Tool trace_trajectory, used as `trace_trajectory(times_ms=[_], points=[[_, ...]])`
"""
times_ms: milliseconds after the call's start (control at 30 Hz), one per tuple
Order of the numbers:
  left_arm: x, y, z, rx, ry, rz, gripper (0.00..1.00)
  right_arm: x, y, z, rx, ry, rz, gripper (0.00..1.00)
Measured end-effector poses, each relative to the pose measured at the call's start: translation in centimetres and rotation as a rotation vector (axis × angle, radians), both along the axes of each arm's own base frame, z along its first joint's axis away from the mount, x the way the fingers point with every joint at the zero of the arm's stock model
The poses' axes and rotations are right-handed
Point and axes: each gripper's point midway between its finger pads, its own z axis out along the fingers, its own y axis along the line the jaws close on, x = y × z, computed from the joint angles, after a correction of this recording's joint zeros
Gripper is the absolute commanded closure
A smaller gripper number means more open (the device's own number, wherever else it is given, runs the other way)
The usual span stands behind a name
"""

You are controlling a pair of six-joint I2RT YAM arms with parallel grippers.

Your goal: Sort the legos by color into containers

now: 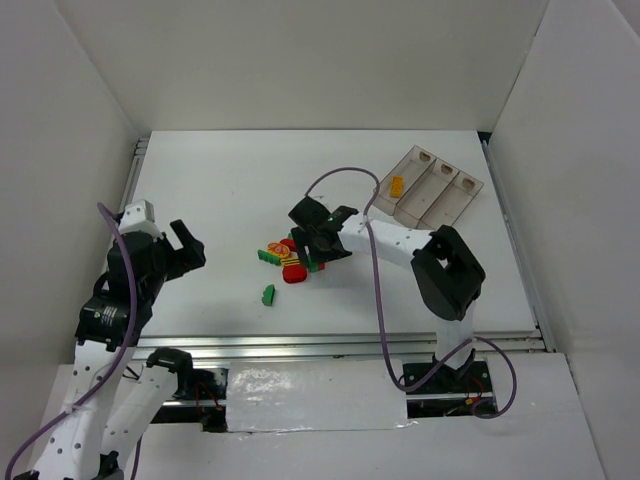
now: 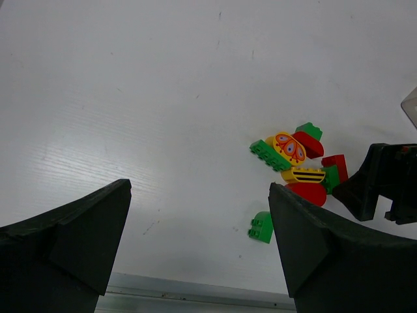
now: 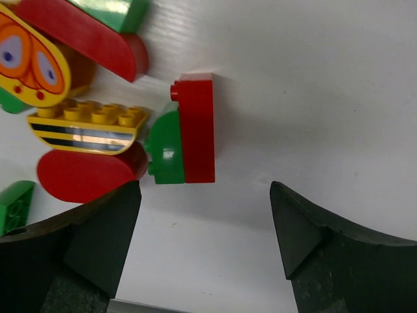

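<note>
Centrally, the right gripper (image 1: 318,243) hung wide open and empty over the legos (image 1: 288,262) (mid-table cluster); the left gripper (image 1: 192,248), likewise open, sat well apart; one yellow brick (image 1: 397,185) lay in the tray (image 1: 457,200).

Legos (image 1: 288,258) are clumped in the middle of the surface (image 1: 220,190), with one stray brick (image 1: 268,294) just in front, toward the near edge. Containers (image 1: 468,200) sit well apart at the back right, with a single brick (image 1: 397,185) in the leftmost compartment.

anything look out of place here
One green brick lies alone, apart from the pile, toward the near side. The tray sits skewed at the far right, holding just one yellow brick.
</note>
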Motion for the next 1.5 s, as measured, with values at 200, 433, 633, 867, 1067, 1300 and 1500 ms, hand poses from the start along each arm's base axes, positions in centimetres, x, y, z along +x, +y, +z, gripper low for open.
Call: trace_trajectory(times_ms=[200,433,633,867,1067,1300,1500], points=[[0.3,-0.1,-0.2,0.002,0.008,-0.004,0.0,-2.1,0.6,-0.8,-0.02,-0.001,0.009,0.13],[0.3,0.1,-0.3,0.007,0.012,0.009,0.0,-6.5,6.2,2.0,0.084,-0.098,-0.055,0.16],[-0.1,1.6,-0.4,0.036,0.016,0.084,0.01,-7.2,9.5,2.1,0.164,-0.11,-0.16,0.24],[-1.0,2.5,0.7,0.032,-0.035,0.141,0.01,-7.5,13.7,0.2,0.193,-0.095,-0.182,0.29],[-1.0,2.6,0.6,0.034,-0.034,0.143,0.0,-7.8,14.1,-2.4,0.156,-0.071,-0.194,0.43],[-1.1,2.6,0.8,0.032,-0.041,0.143,0.0,-8.2,13.9,-3.6,0.135,-0.053,-0.202,0.67],[-1.2,2.6,0.9,0.031,-0.046,0.143,0.01,-8.7,14.3,-3.3,0.162,-0.05,-0.181,1.0]])
